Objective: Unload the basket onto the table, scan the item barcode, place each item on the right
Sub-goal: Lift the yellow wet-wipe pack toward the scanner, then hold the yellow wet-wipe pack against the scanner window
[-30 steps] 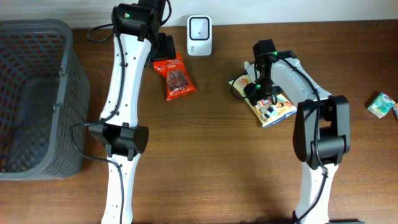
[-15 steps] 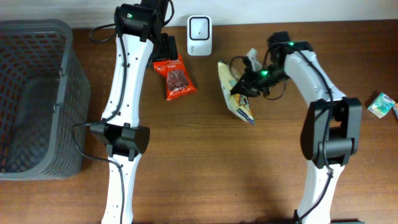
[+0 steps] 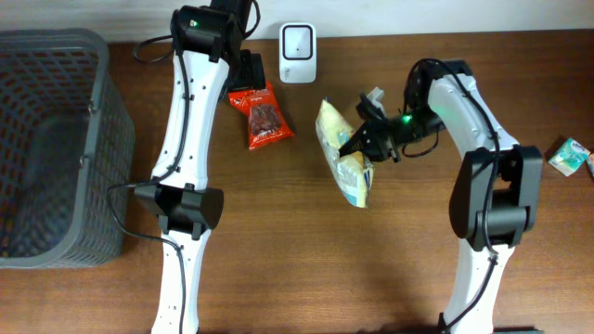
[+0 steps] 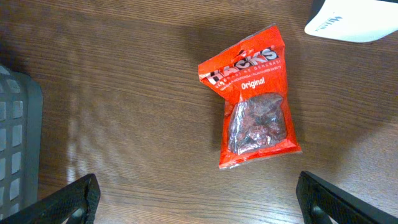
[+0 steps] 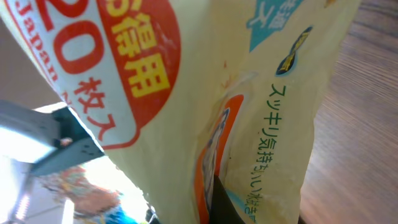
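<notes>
The item, a yellow packet (image 3: 342,153) with Japanese print, hangs tilted above the table, just right of and below the white scanner (image 3: 297,42). My right gripper (image 3: 364,139) is shut on a fold in the packet's middle. The packet (image 5: 249,93) fills the right wrist view, where one dark finger (image 5: 225,204) shows pressed into a fold of it. No barcode shows in any view. My left gripper (image 3: 243,72) hovers open over a red Hacks snack bag (image 3: 263,114), which lies flat on the wood (image 4: 255,99), and the fingertips (image 4: 78,199) stand wide apart with nothing between them.
A grey mesh basket (image 3: 56,148) fills the table's left side, and its corner (image 4: 12,149) shows in the left wrist view. A small green packet (image 3: 568,156) lies at the far right edge. The scanner's corner (image 4: 354,18) shows at the upper right of the left wrist view.
My right gripper closed on the yellow packet, lifted it off the table and carried it left toward the scanner, turning it more upright. The left arm has not moved.
</notes>
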Controlling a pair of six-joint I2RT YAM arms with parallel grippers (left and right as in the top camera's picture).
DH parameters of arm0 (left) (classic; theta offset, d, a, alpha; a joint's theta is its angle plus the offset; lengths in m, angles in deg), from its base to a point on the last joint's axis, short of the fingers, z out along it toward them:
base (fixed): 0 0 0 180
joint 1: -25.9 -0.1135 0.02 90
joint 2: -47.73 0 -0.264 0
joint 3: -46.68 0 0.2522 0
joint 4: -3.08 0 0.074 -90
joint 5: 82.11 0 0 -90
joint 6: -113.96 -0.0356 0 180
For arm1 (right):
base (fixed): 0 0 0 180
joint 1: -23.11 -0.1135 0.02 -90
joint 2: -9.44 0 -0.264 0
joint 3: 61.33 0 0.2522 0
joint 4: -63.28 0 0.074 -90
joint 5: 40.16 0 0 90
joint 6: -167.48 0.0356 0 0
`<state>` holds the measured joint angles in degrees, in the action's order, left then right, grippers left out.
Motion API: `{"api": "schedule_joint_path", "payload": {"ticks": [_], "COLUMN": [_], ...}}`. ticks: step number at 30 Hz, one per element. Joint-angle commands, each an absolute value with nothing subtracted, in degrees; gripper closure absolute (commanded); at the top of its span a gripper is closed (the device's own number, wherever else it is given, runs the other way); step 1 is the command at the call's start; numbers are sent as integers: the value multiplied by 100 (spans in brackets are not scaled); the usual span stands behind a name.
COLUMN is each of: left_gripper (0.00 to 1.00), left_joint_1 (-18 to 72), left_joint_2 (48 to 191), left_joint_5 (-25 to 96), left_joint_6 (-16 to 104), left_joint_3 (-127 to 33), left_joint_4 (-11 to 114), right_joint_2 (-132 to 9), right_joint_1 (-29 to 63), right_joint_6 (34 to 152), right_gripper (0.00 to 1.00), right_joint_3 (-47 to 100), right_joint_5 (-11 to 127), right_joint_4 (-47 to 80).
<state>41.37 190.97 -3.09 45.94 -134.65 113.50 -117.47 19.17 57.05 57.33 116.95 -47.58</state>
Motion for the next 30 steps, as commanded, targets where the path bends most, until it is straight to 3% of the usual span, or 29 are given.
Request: {"api": "schedule_joint_path", "payload": {"ticks": [1, 11, 21, 25, 30], "left_gripper": [1, 1, 1, 1, 1], "left_joint_1": [4165, 4165, 4165, 4165, 4165], "left_joint_2": [19012, 19012, 19012, 19012, 19012], "left_joint_5": [-350, -350, -350, -350, -350], "left_joint_6": [4624, 4624, 4624, 4624, 4624], "left_joint_3": [-13502, -13502, -13502, -13502, -13502], "left_joint_4": [11356, 11356, 11356, 11356, 11356], "right_joint_2": [-11778, -11778, -11778, -11778, -11778], "right_joint_1": [1727, 660, 831, 1270, 1259], "right_joint_6": [5587, 5539, 5662, 7941, 8038], "right_gripper": [96, 96, 96, 96, 96], "right_joint_3": [5810, 5810, 5812, 5814, 5814], "right_joint_5": [11238, 9957, 9898, 8585, 7688], "right_joint_4": [-4784, -4784, -4198, -1995, 1415]}}
